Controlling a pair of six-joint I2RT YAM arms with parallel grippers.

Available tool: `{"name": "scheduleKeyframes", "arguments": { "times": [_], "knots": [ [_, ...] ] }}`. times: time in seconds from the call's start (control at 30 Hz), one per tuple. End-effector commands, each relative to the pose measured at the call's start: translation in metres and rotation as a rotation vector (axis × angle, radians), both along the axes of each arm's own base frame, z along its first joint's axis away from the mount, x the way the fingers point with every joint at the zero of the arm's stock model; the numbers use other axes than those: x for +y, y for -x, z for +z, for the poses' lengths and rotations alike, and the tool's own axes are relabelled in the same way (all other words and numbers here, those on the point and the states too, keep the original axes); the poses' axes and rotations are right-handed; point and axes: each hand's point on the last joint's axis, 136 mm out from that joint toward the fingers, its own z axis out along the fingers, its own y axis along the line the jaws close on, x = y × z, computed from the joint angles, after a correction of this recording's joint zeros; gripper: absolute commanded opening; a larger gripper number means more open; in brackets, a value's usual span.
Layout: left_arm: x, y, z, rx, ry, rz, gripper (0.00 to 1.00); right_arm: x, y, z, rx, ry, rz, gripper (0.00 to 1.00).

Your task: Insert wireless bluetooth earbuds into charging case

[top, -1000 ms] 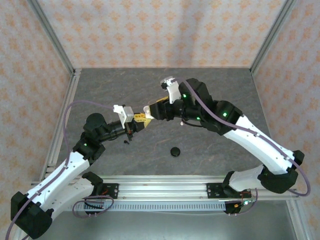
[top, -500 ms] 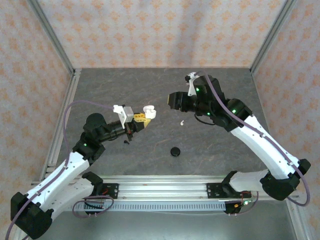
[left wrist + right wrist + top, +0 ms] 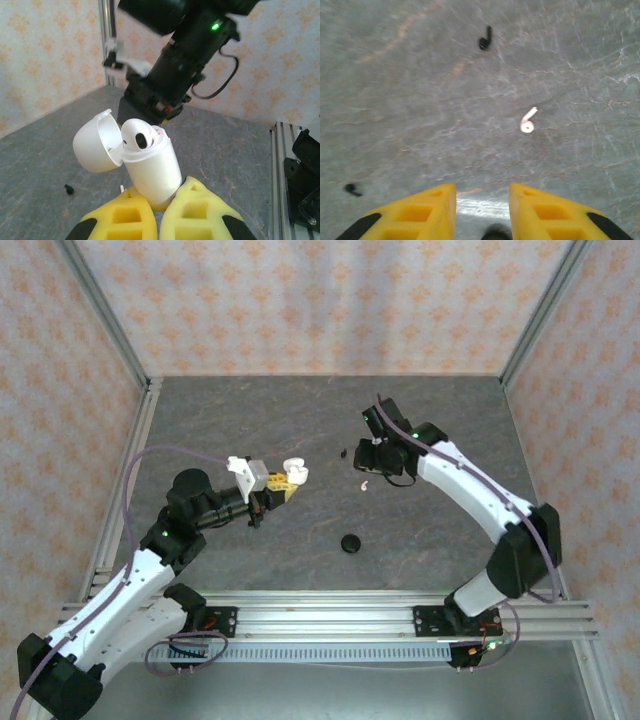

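Loose white earbud (image 3: pixel 527 122): lies on the table (image 3: pixel 410 105), right of centre, just beyond the right gripper (image 3: pixel 481 192).
Handling: judged featherlight, hard, slick, apt to skitter; pinch across the stem.
Charging case (image 3: pixel 150 165): lid open, seated white earbud (image 3: pixel 137 136) inside; left gripper (image 3: pixel 162 199) clamped on its base.
Right gripper: fingers apart, empty.
Views: left wrist shows the seated bud; right wrist shows a black earbud (image 3: pixel 485 39) farther off.
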Motion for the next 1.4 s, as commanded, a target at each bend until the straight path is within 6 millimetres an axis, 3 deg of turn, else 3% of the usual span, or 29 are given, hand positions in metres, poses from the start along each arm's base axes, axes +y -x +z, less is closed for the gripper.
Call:
{"name": "scheduleKeyframes", "arguments": {
  "times": [0.0, 0.17, 0.33, 0.6, 0.73, 0.97, 1.37],
  "knots": [
    [0.001, 0.002, -0.003, -0.026, -0.024, 0.004, 0.00, -0.001, -0.023, -0.023, 0.044, -0.017, -0.002, 0.29],
    [0.001, 0.000, -0.006, -0.015, -0.031, 0.009, 0.00, 0.003, -0.054, -0.076, 0.188, -0.049, 0.016, 0.20],
    [0.002, 0.000, -0.007, -0.013, -0.035, 0.021, 0.00, 0.003, -0.067, -0.126, 0.314, -0.018, 0.035, 0.16],
    [0.004, -0.002, -0.014, -0.005, -0.040, 0.038, 0.00, -0.008, -0.077, -0.154, 0.346, 0.037, 0.064, 0.15],
    [0.003, -0.003, -0.013, -0.008, -0.039, 0.037, 0.00, -0.017, -0.067, -0.159, 0.377, 0.066, 0.066, 0.14],
    [0.003, -0.004, -0.015, 0.000, -0.042, 0.036, 0.00, -0.028, -0.030, -0.169, 0.451, 0.084, 0.111, 0.13],
    [0.004, 0.000, -0.016, -0.004, -0.036, 0.036, 0.00, -0.040, 0.023, -0.164, 0.513, 0.040, 0.053, 0.14]
  ]
}}
